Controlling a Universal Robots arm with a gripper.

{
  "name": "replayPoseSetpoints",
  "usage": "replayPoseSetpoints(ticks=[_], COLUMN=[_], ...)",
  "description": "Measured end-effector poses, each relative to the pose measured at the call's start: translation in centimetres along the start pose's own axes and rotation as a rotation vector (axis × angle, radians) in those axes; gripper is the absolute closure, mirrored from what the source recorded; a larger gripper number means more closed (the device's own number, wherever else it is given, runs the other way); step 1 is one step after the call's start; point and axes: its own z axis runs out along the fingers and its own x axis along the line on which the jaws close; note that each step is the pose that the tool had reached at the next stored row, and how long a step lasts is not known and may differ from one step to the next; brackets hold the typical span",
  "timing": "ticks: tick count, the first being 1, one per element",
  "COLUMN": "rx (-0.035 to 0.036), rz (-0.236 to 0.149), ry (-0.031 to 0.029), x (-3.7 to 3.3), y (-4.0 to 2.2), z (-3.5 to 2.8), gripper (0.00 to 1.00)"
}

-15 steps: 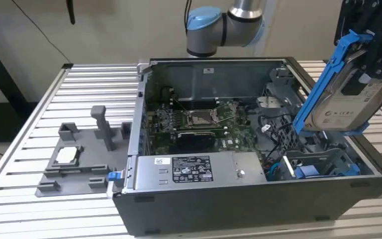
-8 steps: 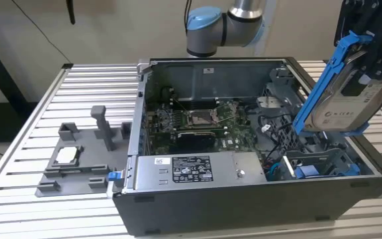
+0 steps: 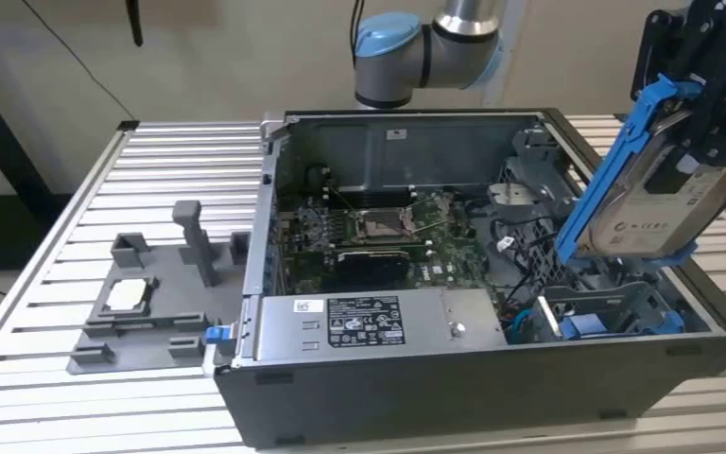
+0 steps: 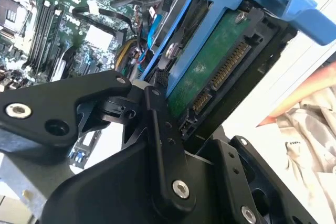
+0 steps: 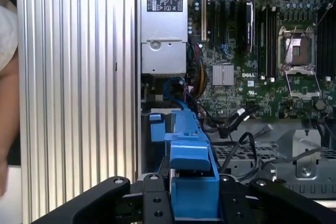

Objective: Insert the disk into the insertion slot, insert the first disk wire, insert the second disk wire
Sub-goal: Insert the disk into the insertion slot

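Disk (image 3: 649, 206) upright in fingers (image 4: 160, 124), over cables (image 3: 514, 248) and drive bay (image 3: 615, 301)

The arm (image 3: 429, 45) shows a blue-capped joint well to one side of the gripper (image 3: 703, 132) — the wrist points it straight downward. Its black fingers (image 4: 160, 124) clamp the disk (image 3: 647, 203) between them, which hangs upright just beneath.

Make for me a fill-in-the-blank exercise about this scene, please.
The gripper is shut on the ____.
The disk sits in a ____ carrier frame.
The disk hangs upright ____ the open computer case.
The grey fixture lies at the exterior view's ____ of the case.
Missing words: disk; blue; above; left.
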Motion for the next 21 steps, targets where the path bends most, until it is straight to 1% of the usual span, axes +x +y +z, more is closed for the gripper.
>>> replayPoseSetpoints(ticks=[5, 10, 13, 19, 21], rx=[0.0, 0.0006, 0.0006, 0.0007, 0.0007], rz=[-0.001, -0.035, -0.042, -0.047, -0.047], ry=[0.0002, 0.0008, 0.0006, -0.001, -0.003], x=[0.18, 0.21, 0.31, 0.39, 0.41], y=[-0.12, -0.19, -0.25, -0.85, -0.98], z=[0.7, 1.41, 1.85, 2.71, 3.07], gripper=[0.67, 0.67, 0.67, 0.67, 0.67])
